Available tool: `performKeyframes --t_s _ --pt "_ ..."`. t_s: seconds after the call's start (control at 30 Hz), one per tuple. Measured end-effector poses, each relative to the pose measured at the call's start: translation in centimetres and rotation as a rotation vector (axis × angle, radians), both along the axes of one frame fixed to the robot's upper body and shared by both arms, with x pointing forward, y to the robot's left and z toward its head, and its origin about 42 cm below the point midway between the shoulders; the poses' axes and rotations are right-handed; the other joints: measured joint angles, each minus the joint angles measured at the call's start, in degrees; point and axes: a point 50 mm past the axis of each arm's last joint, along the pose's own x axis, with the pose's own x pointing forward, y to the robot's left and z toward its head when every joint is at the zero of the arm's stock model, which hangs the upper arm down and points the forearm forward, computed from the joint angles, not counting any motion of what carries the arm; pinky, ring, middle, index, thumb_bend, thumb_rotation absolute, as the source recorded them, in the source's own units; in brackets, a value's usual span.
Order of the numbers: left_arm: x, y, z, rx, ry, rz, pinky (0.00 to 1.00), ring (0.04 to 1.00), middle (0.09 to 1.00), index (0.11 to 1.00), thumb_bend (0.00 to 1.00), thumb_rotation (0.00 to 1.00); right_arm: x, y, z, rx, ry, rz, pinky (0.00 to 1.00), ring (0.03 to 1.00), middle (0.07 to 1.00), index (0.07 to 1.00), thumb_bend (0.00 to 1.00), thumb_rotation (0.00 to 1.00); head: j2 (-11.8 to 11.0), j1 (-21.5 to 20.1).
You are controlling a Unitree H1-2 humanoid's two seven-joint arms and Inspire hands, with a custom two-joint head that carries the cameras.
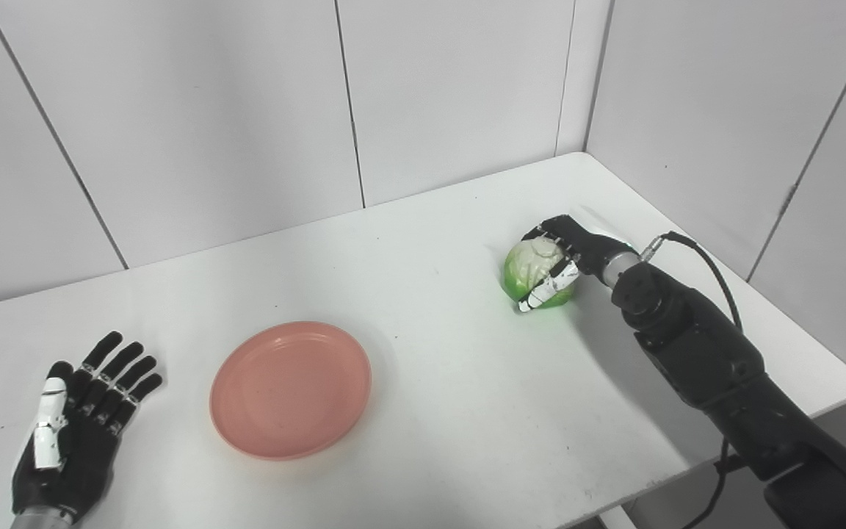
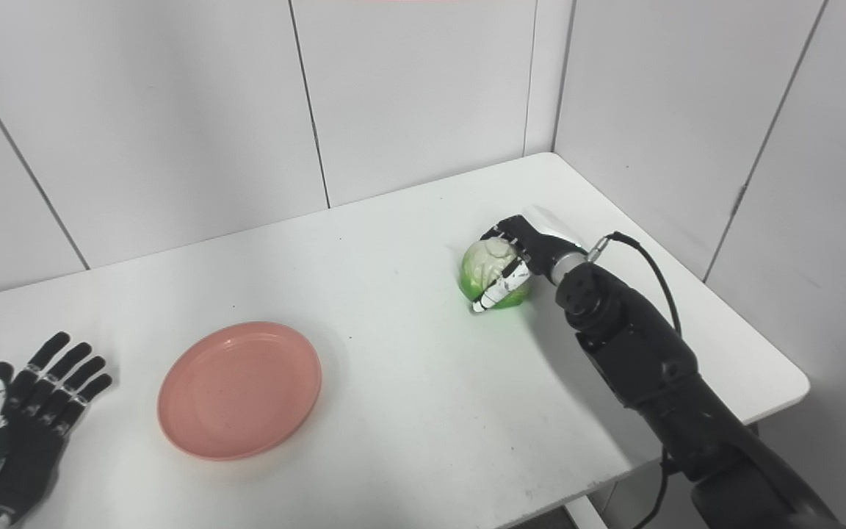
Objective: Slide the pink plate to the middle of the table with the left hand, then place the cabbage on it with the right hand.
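Observation:
The pink plate (image 1: 291,389) lies flat on the white table (image 1: 438,242), a little left of its middle. A green and white cabbage (image 1: 532,270) rests on the table at the right. My right hand (image 1: 566,253) is wrapped around it, fingers over its top and thumb across its front. Whether the cabbage is lifted off the surface I cannot tell. At the near left my left hand (image 1: 74,426) is held open, apart from the plate, holding nothing.
White wall panels close in the table at the back and on the right. The table's near right corner (image 1: 845,386) lies beside my right forearm (image 1: 709,353), which carries a black cable (image 1: 717,272).

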Motion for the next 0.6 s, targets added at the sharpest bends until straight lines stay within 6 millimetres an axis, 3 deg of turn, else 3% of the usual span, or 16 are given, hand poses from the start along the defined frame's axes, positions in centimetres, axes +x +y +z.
performKeyframes --t_s 0.33,0.6 --pt "0.0 -0.1 -0.1 -0.002 -0.005 0.002 0.79 0.797 0.805 0.806 0.51 0.89 0.2 -0.4 -1.2 0.099 -0.082 -0.029 0.38 0.441 0.467 0.513 0.53 0.00 -0.35 1.23" --pt "-0.2 -0.9 0.1 -0.009 -0.019 0.010 0.78 0.797 0.806 0.806 0.51 0.87 -1.0 -0.1 -1.3 0.138 -0.136 -0.029 0.37 0.428 0.456 0.526 0.52 0.00 -0.53 2.55"
